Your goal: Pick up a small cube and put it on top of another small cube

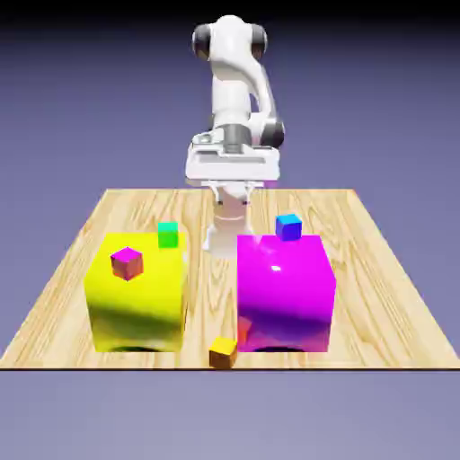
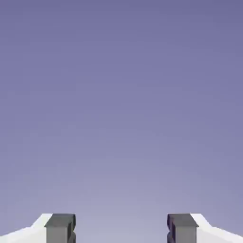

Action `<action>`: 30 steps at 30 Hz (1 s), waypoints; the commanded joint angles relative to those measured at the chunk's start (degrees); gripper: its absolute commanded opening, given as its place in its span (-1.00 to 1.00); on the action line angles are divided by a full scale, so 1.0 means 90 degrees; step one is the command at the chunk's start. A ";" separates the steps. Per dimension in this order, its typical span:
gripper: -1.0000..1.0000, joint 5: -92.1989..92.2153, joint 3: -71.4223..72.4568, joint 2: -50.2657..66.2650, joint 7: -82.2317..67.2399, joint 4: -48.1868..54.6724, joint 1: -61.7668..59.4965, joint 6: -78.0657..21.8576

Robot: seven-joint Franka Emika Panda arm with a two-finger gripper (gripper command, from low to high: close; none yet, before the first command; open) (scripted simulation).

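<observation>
The small orange cube [image 1: 223, 352] sits at six o'clock on the wooden table [image 1: 211, 328], near its edge. From it, the big magenta cube [image 1: 286, 296] lies around one o'clock, the big yellow cube [image 1: 137, 296] around ten. Toward twelve, my gripper [image 2: 121, 228] hangs with its fingers wide apart.

In the exterior view, two big blocks sit side by side on the counter [image 1: 212, 305], the left block [image 1: 139, 314] and the right block [image 1: 286, 305]. One little block [image 1: 127, 264] is on top of the left block, with another little block [image 1: 168, 235] behind it, and a third little block [image 1: 288, 227] is at the back of the right block. The small cube [image 1: 223, 352] is by the counter's front edge, near the gap.
</observation>
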 commanded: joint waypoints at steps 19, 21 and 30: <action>0.00 0.0677 -0.0253 0.4384 0.0832 0.3730 -0.0131 -0.4079; 0.00 0.0749 -0.0280 0.4845 0.0920 0.4122 -0.0145 -0.4509; 0.00 0.1069 -0.0400 0.6922 0.1314 0.5889 -0.0207 -0.6441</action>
